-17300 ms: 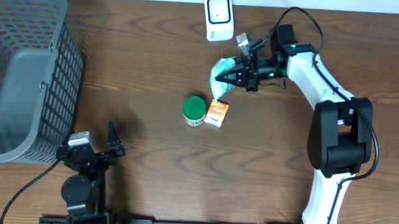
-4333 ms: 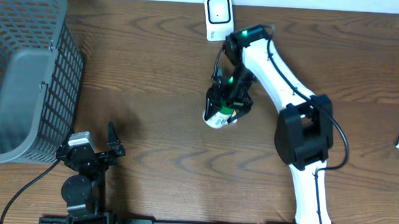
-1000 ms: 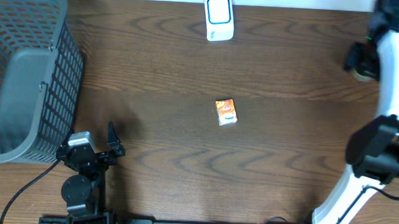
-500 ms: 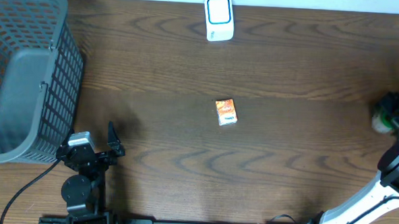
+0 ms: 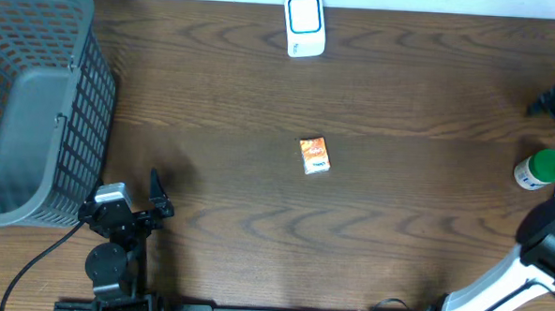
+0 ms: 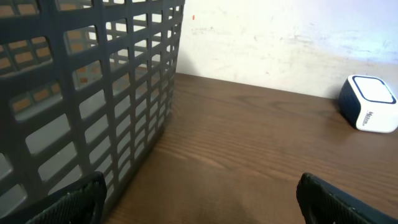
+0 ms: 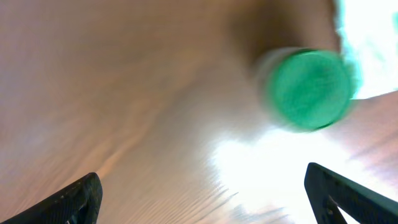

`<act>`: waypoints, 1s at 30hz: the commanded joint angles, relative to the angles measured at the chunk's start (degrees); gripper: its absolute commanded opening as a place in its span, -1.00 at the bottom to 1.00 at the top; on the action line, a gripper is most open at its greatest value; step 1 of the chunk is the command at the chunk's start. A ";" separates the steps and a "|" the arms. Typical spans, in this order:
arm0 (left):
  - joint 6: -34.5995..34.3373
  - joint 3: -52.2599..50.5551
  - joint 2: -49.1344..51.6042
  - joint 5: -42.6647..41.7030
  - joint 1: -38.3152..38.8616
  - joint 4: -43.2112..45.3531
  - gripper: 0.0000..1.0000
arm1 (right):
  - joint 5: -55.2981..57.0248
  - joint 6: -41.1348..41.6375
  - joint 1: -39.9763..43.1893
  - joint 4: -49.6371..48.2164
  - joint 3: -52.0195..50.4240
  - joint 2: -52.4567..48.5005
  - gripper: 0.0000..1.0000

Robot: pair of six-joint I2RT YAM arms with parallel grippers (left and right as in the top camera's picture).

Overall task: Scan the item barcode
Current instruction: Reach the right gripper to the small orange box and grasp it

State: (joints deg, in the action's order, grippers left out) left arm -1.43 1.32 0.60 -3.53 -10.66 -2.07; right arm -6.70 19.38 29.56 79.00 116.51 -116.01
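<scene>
**A:** Green lid, white body: where is the jar (image 5: 538, 171)?
**B:** Standing lid-up on the wooden table (image 5: 214, 106), close to its right edge. Nothing grips it.
**A:** And the right gripper (image 7: 208, 202)?
**B:** Near the jar, on the rear side, jaws spread wide with nothing between them. Its wrist view is blurred.
**A:** The orange box (image 5: 314, 156)?
**B:** It lies flat at mid-table, well apart from the jar. The white scanner (image 5: 304, 25) stands at the back edge beyond it.
**A:** The left side?
**B:** The left gripper (image 6: 199, 202) is released and empty near the front edge, beside the grey mesh basket (image 5: 97, 91).
</scene>
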 commanded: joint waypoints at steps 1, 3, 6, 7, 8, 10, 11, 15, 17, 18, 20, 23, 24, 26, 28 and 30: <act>0.33 -1.09 -0.37 -0.31 0.24 -1.66 0.96 | -5.75 0.26 -9.66 1.79 1.66 5.11 0.99; 0.33 -1.09 -0.37 -0.31 0.24 -1.66 0.96 | -5.86 -0.83 -15.28 3.37 1.64 5.18 0.98; 0.33 -1.09 -0.37 -0.33 0.24 -1.66 0.96 | -7.39 -0.94 -24.63 4.74 0.24 4.59 0.99; 0.33 -1.09 -0.37 -0.33 0.24 -1.66 0.96 | -9.57 -0.96 -27.43 4.66 -0.48 4.31 0.98; 0.33 -1.09 -0.37 -0.31 0.24 -1.66 0.95 | -11.91 -0.94 -30.14 4.37 -1.38 4.28 0.99; 0.33 -1.09 -0.37 -0.31 0.24 -1.66 0.96 | -14.45 -0.59 -36.09 1.95 -3.69 3.89 0.99; 0.33 -1.09 -0.37 -0.31 0.24 -1.66 0.96 | -14.12 1.51 -38.32 0.76 -4.59 3.63 0.99; 0.33 -1.09 -0.37 -0.33 0.24 -1.66 0.96 | -7.58 31.61 -46.58 -0.57 -9.68 1.51 0.99; 0.33 -1.09 -0.37 -0.33 0.24 -1.66 0.96 | -6.88 45.77 -48.52 -0.83 -12.35 0.76 0.99; 0.33 -1.09 -0.37 -0.33 0.24 -1.66 0.94 | -7.45 53.33 -49.42 -1.77 -14.21 0.46 0.99; 0.33 -1.09 -0.37 -0.31 0.24 -1.66 0.96 | -9.03 63.04 -50.82 -6.93 -18.21 0.11 0.98; 0.33 -1.09 -0.37 -0.33 0.24 -1.66 0.95 | -11.54 68.67 -52.00 -16.85 -23.61 -0.07 0.99; 0.33 -1.09 -0.37 -0.33 0.24 -1.66 0.96 | -11.80 69.68 -52.17 -20.17 -25.29 -0.07 0.98; 0.33 -1.09 -0.37 -0.31 0.24 -1.66 0.96 | -11.85 70.64 -52.26 -25.59 -28.02 -0.11 0.99; 0.33 -1.09 -0.37 -0.31 0.24 -1.66 0.96 | -11.82 70.64 -52.28 -28.28 -29.55 -0.15 0.99; 0.33 -1.09 -0.37 -0.31 0.24 -1.66 0.96 | -11.32 71.32 -52.61 -28.92 -30.53 -0.15 0.99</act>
State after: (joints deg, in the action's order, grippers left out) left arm -1.45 1.32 0.60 -3.53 -10.66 -2.07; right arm -18.20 85.12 -22.41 50.59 87.29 -115.87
